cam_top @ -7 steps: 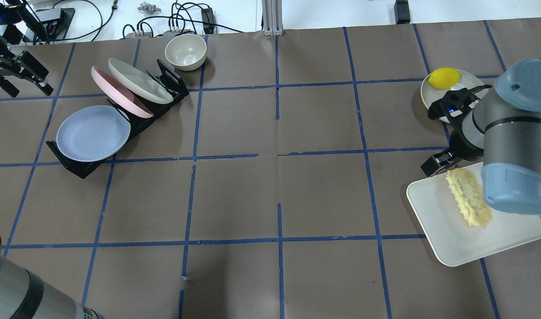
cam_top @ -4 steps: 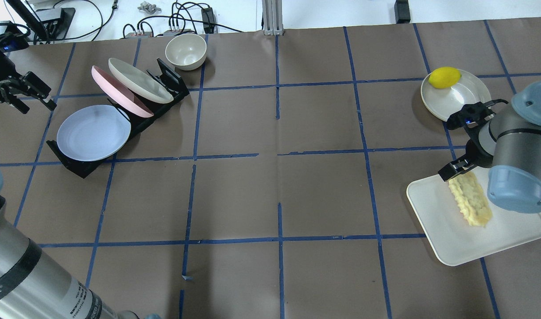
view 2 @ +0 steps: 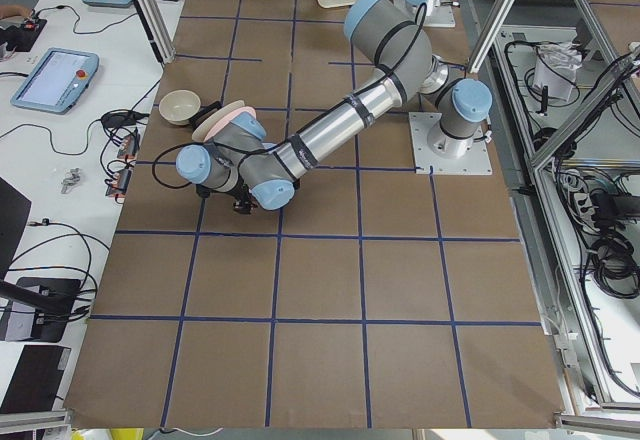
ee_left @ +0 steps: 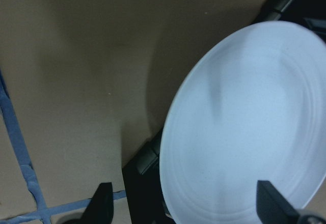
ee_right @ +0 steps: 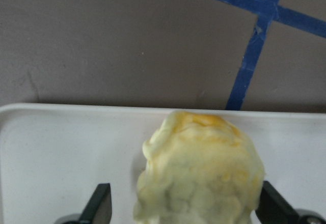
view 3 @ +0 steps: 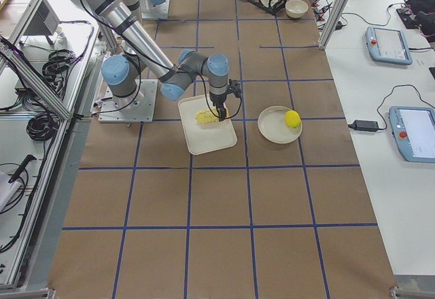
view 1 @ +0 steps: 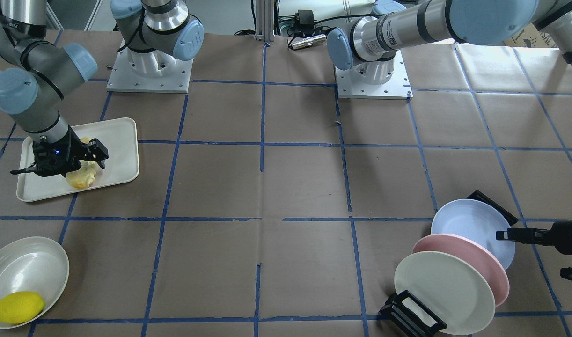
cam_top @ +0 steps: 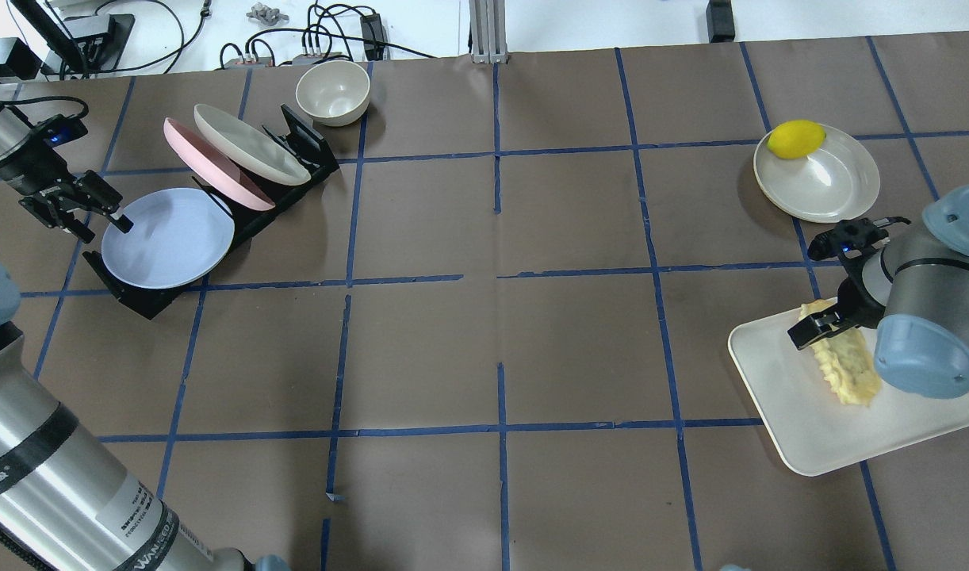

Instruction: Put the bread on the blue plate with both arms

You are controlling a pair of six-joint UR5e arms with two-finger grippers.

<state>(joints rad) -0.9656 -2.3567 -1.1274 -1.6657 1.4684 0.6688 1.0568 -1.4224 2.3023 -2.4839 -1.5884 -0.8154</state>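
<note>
Find bread (cam_top: 841, 361) lying flat on white tray (cam_top: 810, 424) at right end of tabletop (cam_top: 421, 349), long axis running roughly front to back. See right claw (ee_right: 183, 208) down over loaf's far, golden-brown end, released, with one finger on either side of it; cannot tell from wrist view whether pads touch crust. Note lemon (cam_top: 796, 138) on cream dish (cam_top: 833, 186) beyond tray, apart from claw. At left end, find blue plate (cam_top: 167, 238) leaning tilted in nearest slot of black rack (cam_top: 132, 295), with pink plate (cam_top: 215, 166) and cream plate (cam_top: 250, 143) tilted in slots behind it. See left claw (cam_top: 104, 230) at blue plate's outer rim, released and straddling that rim, with one finger over plate's face and other outside edge. Cannot tell whether either finger touches plate. Note cream bowl (cam_top: 333, 91) on tabletop just beyond rack.
</note>
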